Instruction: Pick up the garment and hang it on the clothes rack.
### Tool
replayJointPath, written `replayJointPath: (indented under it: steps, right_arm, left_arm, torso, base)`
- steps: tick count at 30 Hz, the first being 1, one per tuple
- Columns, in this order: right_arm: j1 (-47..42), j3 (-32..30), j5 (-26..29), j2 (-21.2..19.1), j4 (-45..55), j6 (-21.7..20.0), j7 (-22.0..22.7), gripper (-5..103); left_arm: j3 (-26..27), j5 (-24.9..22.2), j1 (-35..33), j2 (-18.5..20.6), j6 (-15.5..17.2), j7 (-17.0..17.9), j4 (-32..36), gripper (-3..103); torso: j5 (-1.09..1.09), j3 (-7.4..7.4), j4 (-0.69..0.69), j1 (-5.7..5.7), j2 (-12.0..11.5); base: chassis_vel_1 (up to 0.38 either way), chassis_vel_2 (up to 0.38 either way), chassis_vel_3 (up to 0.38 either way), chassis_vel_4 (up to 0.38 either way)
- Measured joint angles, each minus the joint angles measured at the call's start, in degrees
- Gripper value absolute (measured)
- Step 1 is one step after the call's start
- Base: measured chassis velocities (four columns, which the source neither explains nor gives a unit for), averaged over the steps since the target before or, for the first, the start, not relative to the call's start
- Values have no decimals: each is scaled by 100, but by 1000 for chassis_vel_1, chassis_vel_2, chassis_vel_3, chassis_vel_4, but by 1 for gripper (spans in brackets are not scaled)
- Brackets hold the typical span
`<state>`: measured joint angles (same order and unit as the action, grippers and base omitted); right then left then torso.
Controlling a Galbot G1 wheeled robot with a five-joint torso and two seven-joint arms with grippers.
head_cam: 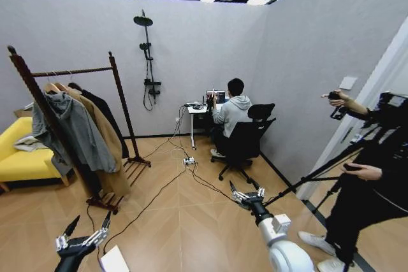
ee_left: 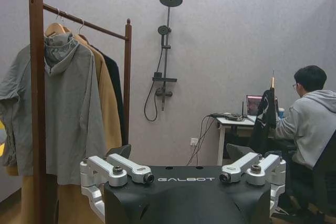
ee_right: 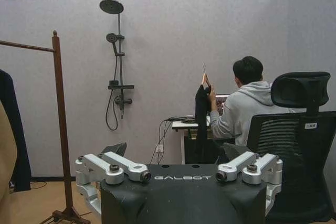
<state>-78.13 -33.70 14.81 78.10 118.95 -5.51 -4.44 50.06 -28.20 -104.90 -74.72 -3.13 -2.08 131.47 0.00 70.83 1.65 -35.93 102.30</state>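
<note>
Both arms hang low over the wood floor (head_cam: 185, 221). The left gripper (head_cam: 86, 230) has its fingers spread wide and holds nothing; the right gripper (head_cam: 245, 192) is likewise splayed apart and empty. On each wrist housing, between the finger bases, the white lettering "GALBOT" can be read.

Just ahead and to the left of the left gripper stands the clothes rack (head_cam: 118, 87), its dark reddish posts leaning in this view. Its rail carries a grey hooded jacket (head_cam: 76, 128), a tan long coat (head_cam: 105, 138) behind it, and a dark coat (head_cam: 105, 113) behind that; the left wrist view shows the same three in a row. Beyond the rack sits a yellow sofa (head_cam: 19, 157).

Well ahead of the right gripper, across the floor, is a small white tabletop (head_cam: 196, 110) with a laptop (head_cam: 217, 96). A seated person in a grey hoodie (head_cam: 233, 111) holds the garment (ee_right: 201, 114) up by its hanger beside that tabletop, so it hangs black and narrow, far from either gripper. A black shower fitting (head_cam: 148, 55) is mounted on the wall behind.
</note>
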Motion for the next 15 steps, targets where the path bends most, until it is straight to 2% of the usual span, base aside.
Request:
replayJointPath:
  steps: [15]
  right_arm:
    - [42,43,-21,5,-47,13,-10,100]
  left_arm:
    - [0,0,0,0,0,0,0,100]
  torso:
    - [0,0,0,0,0]
  base:
    - [0,0,0,0]
